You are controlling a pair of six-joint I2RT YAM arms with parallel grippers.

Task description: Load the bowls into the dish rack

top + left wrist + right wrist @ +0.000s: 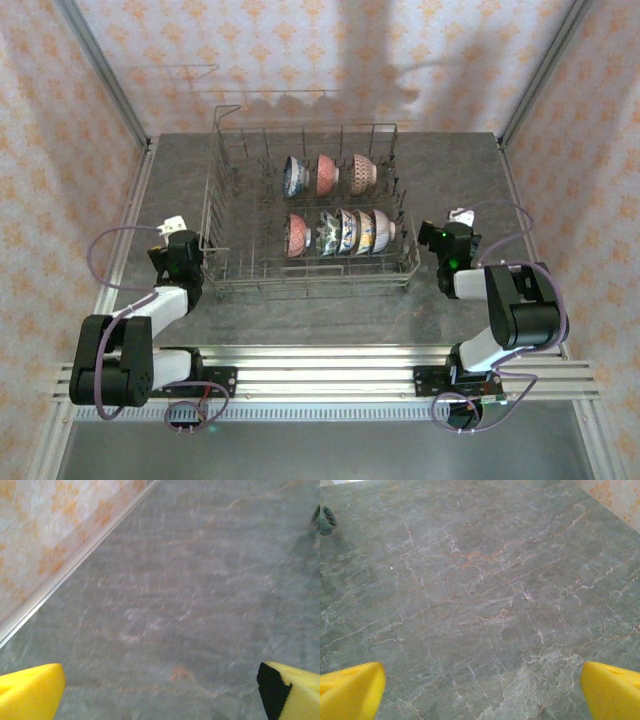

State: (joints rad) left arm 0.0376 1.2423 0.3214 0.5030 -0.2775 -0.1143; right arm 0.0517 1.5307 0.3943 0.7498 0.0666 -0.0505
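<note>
**Bowls (340, 232) stood in the dish rack (310, 283)**

Eight are set on edge in two rows between the tines, three behind and five in front. The left gripper (160, 690) and right gripper (481, 689) are spread wide, empty, over the grey marbled table (320, 322) beside the rack.
</note>
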